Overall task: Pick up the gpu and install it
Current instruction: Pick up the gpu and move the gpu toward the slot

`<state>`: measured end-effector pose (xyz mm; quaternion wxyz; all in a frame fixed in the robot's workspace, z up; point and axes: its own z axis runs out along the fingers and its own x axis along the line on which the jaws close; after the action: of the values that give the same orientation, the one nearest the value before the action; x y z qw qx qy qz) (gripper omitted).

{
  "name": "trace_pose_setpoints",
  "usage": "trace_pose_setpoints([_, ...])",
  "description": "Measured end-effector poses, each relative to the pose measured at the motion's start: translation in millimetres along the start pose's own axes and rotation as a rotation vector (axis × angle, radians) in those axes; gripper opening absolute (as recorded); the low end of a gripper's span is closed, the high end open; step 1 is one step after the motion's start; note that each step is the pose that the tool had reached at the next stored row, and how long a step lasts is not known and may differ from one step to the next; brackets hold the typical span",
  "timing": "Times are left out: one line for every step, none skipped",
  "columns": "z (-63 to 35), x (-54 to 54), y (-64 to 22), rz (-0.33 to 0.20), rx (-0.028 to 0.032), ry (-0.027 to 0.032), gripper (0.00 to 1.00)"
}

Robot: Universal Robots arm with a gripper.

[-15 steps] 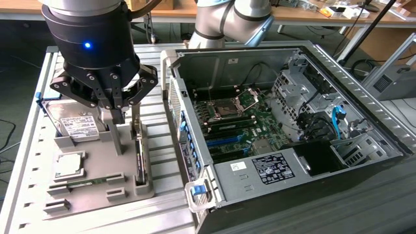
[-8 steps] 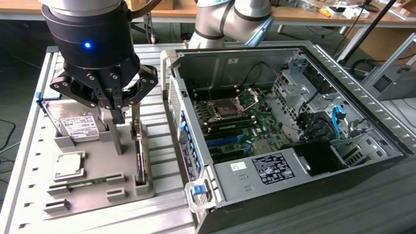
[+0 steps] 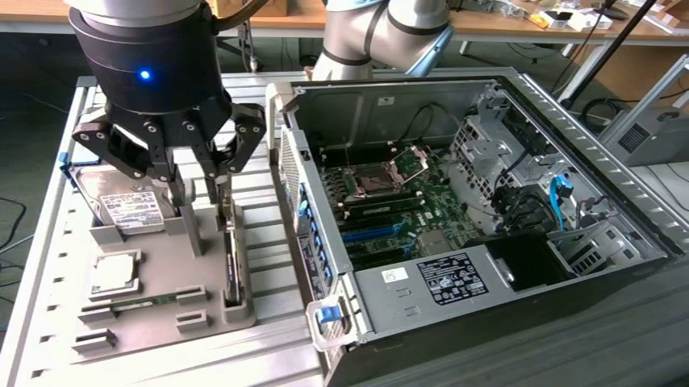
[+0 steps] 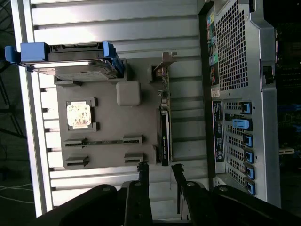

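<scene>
Wrist view: the black two-fingered claw (image 4: 159, 166) is hanging with its fingers spread apart, pinching nothing. Just past the fingertips, the thin dark flat gpu card (image 4: 164, 136) is standing on its edge in the grey plastic holder tray (image 4: 108, 127), not lifted yet. Farther off, the big open grey metal computer case (image 4: 235, 52) is sitting without the card. Both picking up and installing are left to do.
</scene>
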<state>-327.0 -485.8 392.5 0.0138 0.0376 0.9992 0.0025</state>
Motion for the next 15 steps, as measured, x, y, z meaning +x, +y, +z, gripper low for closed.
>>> trace_pose_setpoints([0.0, 0.0, 0.0, 0.0, 0.0, 0.0, 0.42])
trace_pose_setpoints([0.0, 0.0, 0.0, 0.0, 0.0, 0.0, 0.47])
trace_pose_setpoints([0.0, 0.0, 0.0, 0.0, 0.0, 0.0, 0.47])
trace_pose_setpoints([0.0, 0.0, 0.0, 0.0, 0.0, 0.0, 0.54])
trace_pose_setpoints([0.0, 0.0, 0.0, 0.0, 0.0, 0.0, 0.54])
trace_pose_setpoints([0.0, 0.0, 0.0, 0.0, -0.0001, 0.0, 0.54])
trace_pose_setpoints([0.0, 0.0, 0.0, 0.0, 0.0, 0.0, 0.54])
trace_pose_setpoints([0.1, 0.0, 0.0, 0.0, 0.0001, 0.0001, 0.54])
trace_pose_setpoints([0.6, 0.0, 0.0, 0.0, -0.0001, -0.0001, 0.54])
trace_pose_setpoints([1.2, 0.1, 0.0, 0.0, -0.0001, -0.0001, 0.54])
trace_pose_setpoints([1.9, 0.1, 0.0, 0.0, 0.0, 0.0, 0.54])
trace_pose_setpoints([3.0, 0.1, -0.1, 0.0, 0.0, 0.0, 0.54])
trace_pose_setpoints([4.7, 0.1, -0.1, 0.0, 0.0, 0.0, 0.54])
trace_pose_setpoints([5.7, 0.1, -0.1, 0.0, 0.0, 0.0, 0.54])
trace_pose_setpoints([6.5, 0.1, -0.1, 0.0, -0.0001, -0.0001, 0.54])
